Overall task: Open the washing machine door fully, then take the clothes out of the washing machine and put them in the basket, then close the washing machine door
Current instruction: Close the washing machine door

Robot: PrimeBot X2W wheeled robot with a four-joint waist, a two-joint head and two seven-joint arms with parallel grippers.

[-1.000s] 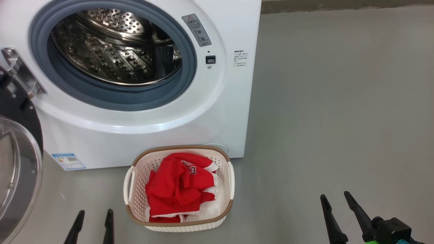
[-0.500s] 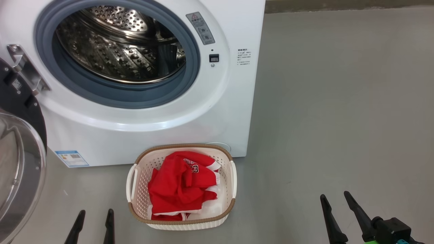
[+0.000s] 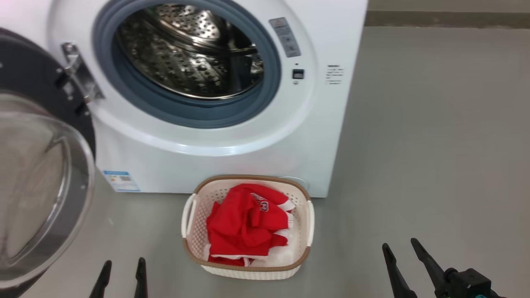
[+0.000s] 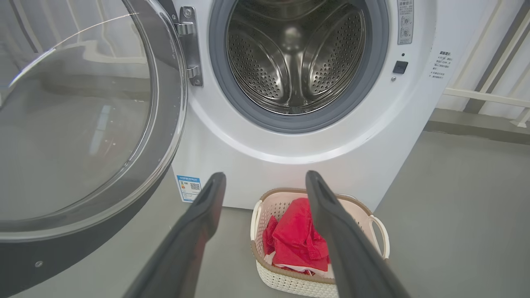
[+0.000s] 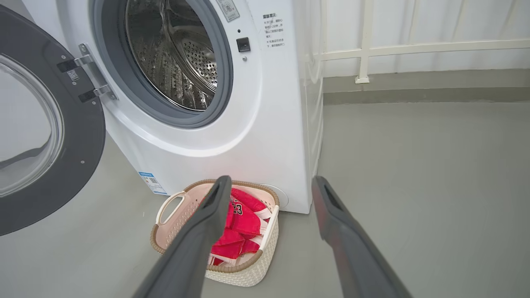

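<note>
The white washing machine (image 3: 232,165) stands with its steel drum (image 3: 190,49) bare inside the grey gasket. Its black-rimmed glass door (image 3: 37,186) hangs swung wide open to the left, also seen as the door (image 4: 78,120) and the door (image 5: 45,124). The red clothes (image 3: 244,223) lie crumpled in the cream basket (image 3: 248,271) on the floor before the machine. My left gripper (image 3: 124,267) is open at the lower left, below the door. Open too, my right gripper (image 3: 401,247) sits at the lower right, well clear of the basket.
Grey floor (image 3: 434,145) stretches to the right of the machine. A white railing (image 5: 393,49) and a low wall base run along the back. A blue label (image 3: 121,181) marks the machine's lower front.
The whole head view has shifted right, so the camera has turned left and more of the open door shows. Both grippers stay open; the clothes and basket lie as before.
</note>
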